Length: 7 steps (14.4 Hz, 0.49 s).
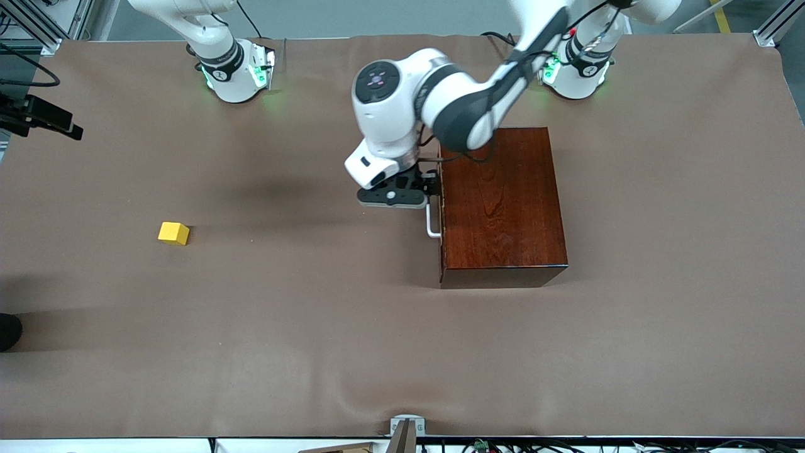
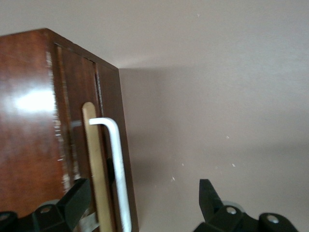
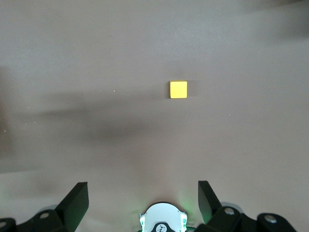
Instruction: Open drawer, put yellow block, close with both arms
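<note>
The drawer (image 1: 442,214) sits shut in the dark reddish-brown wooden box (image 1: 503,201), its white bar handle (image 1: 433,223) facing the right arm's end of the table. My left gripper (image 1: 433,192) is at the handle, open. In the left wrist view the handle (image 2: 117,164) lies between its fingers (image 2: 76,198), close to one of them, and nothing is gripped. The yellow block (image 1: 173,233) lies alone on the cloth toward the right arm's end. My right gripper (image 3: 142,195) hangs open and empty high over the table near its base, with the yellow block (image 3: 178,89) in its view.
A brown cloth (image 1: 327,327) covers the whole table. The right arm's base (image 1: 233,69) and the left arm's base (image 1: 575,72) glow green at the table's edge farthest from the front camera. A camera mount (image 1: 405,428) sits at the nearest edge.
</note>
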Motion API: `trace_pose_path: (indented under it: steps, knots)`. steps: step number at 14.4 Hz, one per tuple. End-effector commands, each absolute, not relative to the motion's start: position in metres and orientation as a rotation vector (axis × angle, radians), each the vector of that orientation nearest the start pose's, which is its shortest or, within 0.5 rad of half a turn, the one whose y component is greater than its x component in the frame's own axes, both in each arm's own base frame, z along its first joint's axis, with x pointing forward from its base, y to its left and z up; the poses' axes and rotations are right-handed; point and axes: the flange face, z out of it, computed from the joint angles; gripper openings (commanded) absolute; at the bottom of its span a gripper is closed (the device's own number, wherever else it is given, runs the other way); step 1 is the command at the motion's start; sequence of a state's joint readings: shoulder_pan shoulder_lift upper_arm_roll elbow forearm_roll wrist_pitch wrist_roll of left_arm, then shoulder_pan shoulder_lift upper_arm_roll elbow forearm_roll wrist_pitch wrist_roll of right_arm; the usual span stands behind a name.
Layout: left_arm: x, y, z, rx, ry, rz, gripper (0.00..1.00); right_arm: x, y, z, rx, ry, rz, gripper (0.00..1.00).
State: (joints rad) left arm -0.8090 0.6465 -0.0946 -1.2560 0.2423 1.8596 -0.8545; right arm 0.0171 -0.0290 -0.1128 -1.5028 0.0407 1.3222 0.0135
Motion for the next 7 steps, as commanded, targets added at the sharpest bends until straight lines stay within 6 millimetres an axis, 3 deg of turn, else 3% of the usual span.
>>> trace_pose_path:
  steps: [1,7]
  knots:
    - [0.479,-0.563,0.376,-2.942,0.124,-0.245,1.00,0.518,-0.046,0.655,-3.067,0.166,0.226,1.00]
    - [0.477,-0.555,0.360,-2.877,0.121,-0.181,1.00,0.517,-0.040,0.655,-3.070,0.159,0.236,1.00]
